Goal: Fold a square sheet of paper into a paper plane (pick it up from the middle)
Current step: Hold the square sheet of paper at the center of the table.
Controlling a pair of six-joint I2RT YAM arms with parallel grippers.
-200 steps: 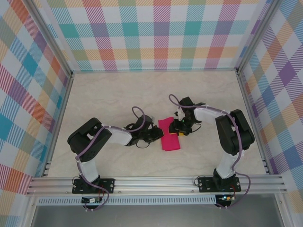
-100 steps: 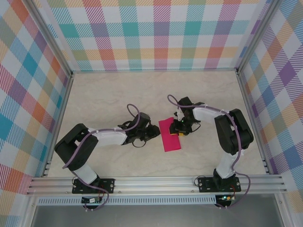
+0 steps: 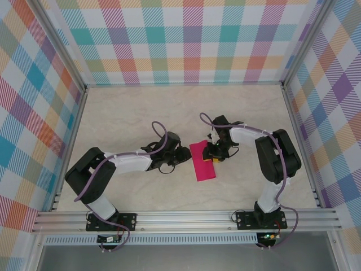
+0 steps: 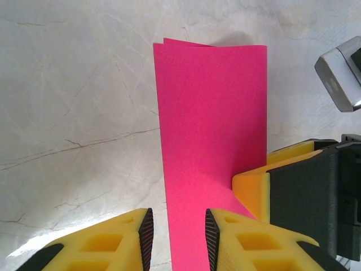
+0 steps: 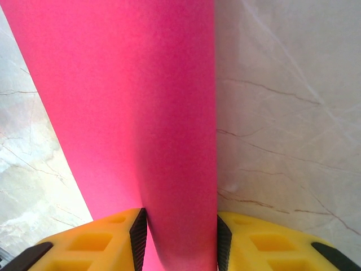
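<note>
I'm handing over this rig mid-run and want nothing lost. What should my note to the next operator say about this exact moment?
Left pincer: open, fingers astride the left edge of the paper, clamping nothing.
Right pincer: open, with the paper running between its fingers. In the left wrist view one finger sits at the paper's right edge.
Paper: in the middle of the table between the two arms, lying as a rectangle folded double.
Done: the first fold.
Left: all the nose and wing folds. There is no plane shape yet.
</note>
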